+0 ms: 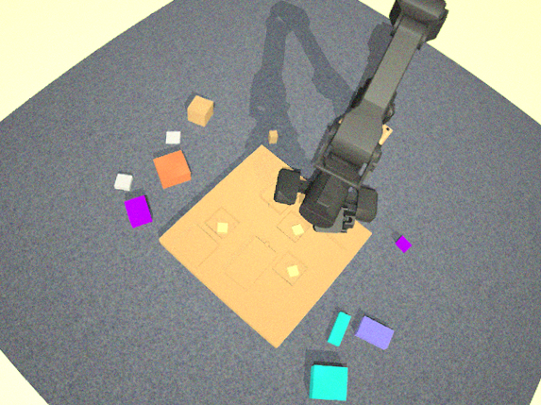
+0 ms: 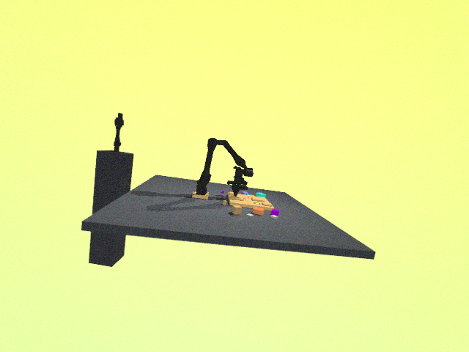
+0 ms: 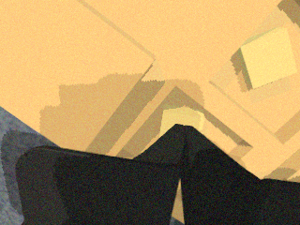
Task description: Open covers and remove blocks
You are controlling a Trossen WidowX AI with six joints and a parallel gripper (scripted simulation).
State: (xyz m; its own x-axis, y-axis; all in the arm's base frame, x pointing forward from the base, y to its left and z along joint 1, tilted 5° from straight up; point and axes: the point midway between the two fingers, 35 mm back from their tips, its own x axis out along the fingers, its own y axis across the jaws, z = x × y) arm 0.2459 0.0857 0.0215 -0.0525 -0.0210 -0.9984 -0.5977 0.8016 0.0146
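The tan puzzle board (image 1: 270, 317) (image 2: 267, 207) (image 3: 56, 42) lies on the dark table. In the top view, pale yellow squares stand inside outlined squares at its left (image 1: 222, 227), centre right (image 1: 297, 230) (image 3: 268, 58) and lower right (image 1: 292, 271). Another pale yellow square (image 3: 183, 117) shows in the wrist view just beyond the fingertips, partly hidden by them. Whether these are cover knobs or blocks in wells, I cannot tell. My gripper (image 3: 181, 133) (image 2: 236, 195) is shut and empty, pointing down low over the board's near-arm part. Whether it touches anything is unclear. The hand hides that part in the top view.
Left of the board lie an orange block (image 1: 171, 168), a purple block (image 1: 138, 211), two white pieces (image 1: 173, 137) (image 1: 124, 181) and a wooden cube (image 1: 200, 111). A small wooden piece (image 1: 272, 136) is near the top corner. Right are cyan (image 1: 329, 382) (image 1: 339, 329), violet (image 1: 375, 332) and small purple (image 1: 403, 244) blocks.
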